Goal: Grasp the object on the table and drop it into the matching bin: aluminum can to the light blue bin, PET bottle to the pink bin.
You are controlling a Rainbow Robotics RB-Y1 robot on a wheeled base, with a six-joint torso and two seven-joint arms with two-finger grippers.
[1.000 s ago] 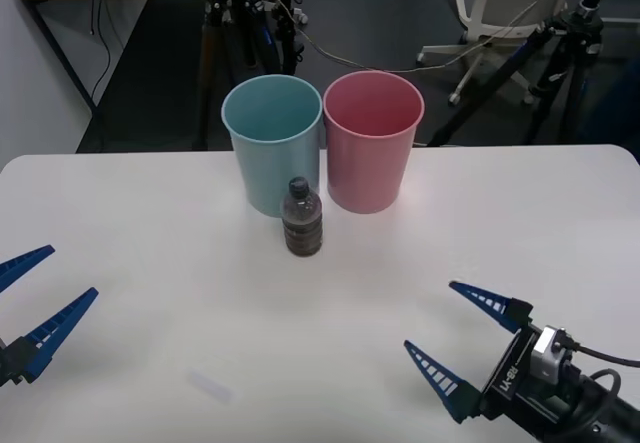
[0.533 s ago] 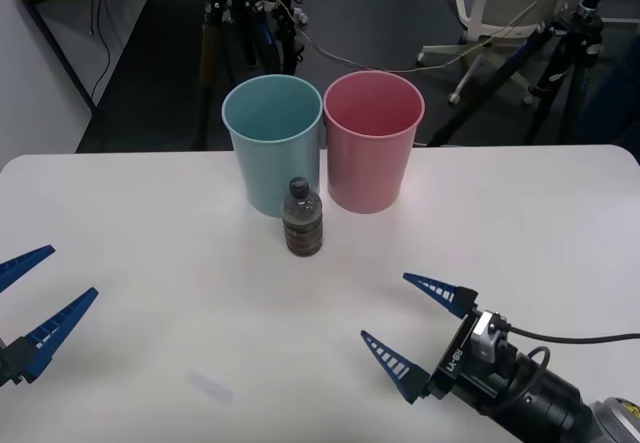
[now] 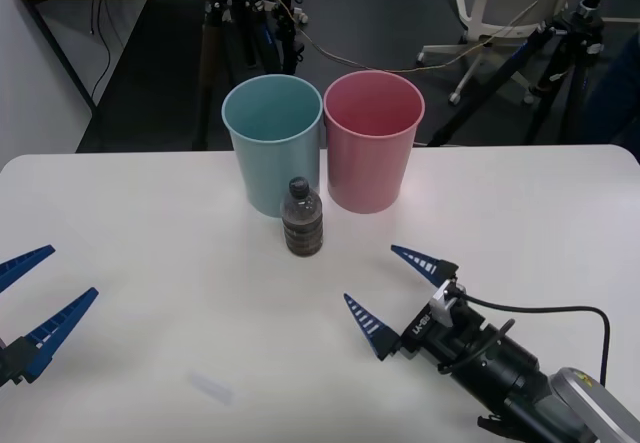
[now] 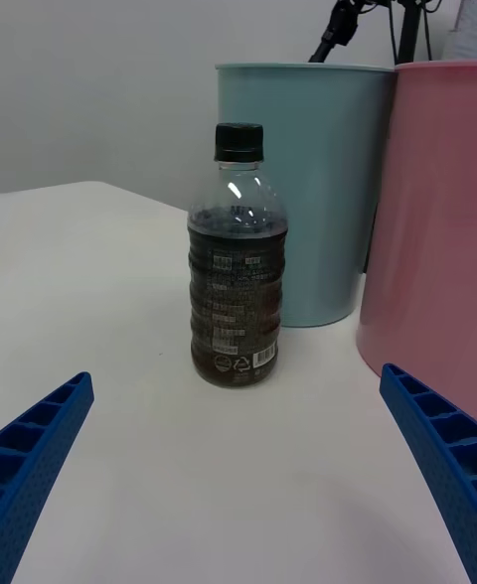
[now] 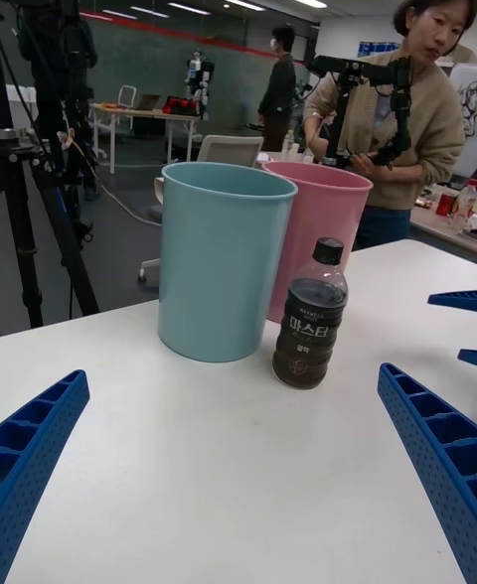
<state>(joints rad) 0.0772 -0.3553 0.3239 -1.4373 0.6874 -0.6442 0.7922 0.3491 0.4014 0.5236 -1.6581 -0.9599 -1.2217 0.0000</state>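
The PET bottle, small and clear with a dark cap and dark label band, stands upright on the white table. It is just in front of the light blue bin, and the pink bin stands beside that on the right. My right gripper is open, low over the table, a short way to the bottle's near right and pointed at it. In the right wrist view the bottle stands centred between the spread fingers. My left gripper rests open at the table's left edge.
Tripods and an office chair stand on the floor behind the table. Both bins touch side by side near the far edge. A faint mark lies on the near tabletop. Open tabletop surrounds the bottle at left and front.
My right gripper has moved forward and to the left across the table toward the bottle, staying open. The left gripper, bottle and bins have not moved.
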